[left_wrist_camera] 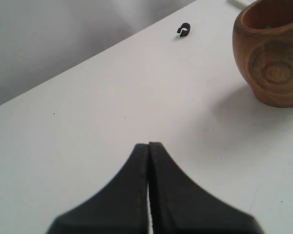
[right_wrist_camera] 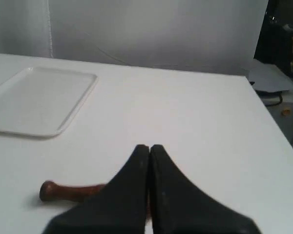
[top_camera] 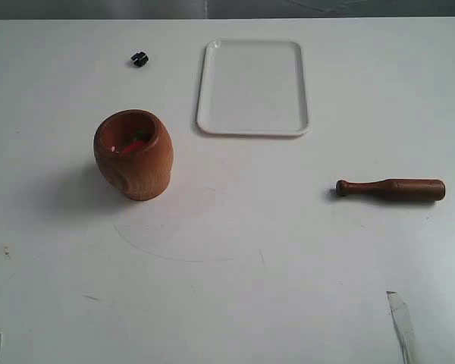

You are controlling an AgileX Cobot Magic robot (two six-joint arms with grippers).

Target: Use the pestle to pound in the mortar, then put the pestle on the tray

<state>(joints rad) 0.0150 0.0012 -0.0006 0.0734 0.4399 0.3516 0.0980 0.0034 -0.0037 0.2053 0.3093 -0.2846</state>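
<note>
The orange-brown wooden mortar [top_camera: 133, 154] stands upright on the white table at the left, with reddish bits inside; the left wrist view shows its side [left_wrist_camera: 273, 58]. The dark brown pestle [top_camera: 390, 189] lies flat at the right, knob end pointing left. Its knob end [right_wrist_camera: 68, 191] shows in the right wrist view, its thick end partly hidden behind my right gripper [right_wrist_camera: 149, 147], which is shut and holds nothing. My left gripper [left_wrist_camera: 149, 145] is shut and empty, hovering apart from the mortar. The white tray [top_camera: 253, 87] lies empty at the back centre, also seen as the tray [right_wrist_camera: 39, 100]. Neither gripper shows in the exterior view.
A small black clip [top_camera: 139, 58] lies at the back left of the table, and the clip [left_wrist_camera: 184, 30] shows beyond the left gripper. The table's right edge [right_wrist_camera: 273, 122] drops off beside the pestle, with clutter beyond it.
</note>
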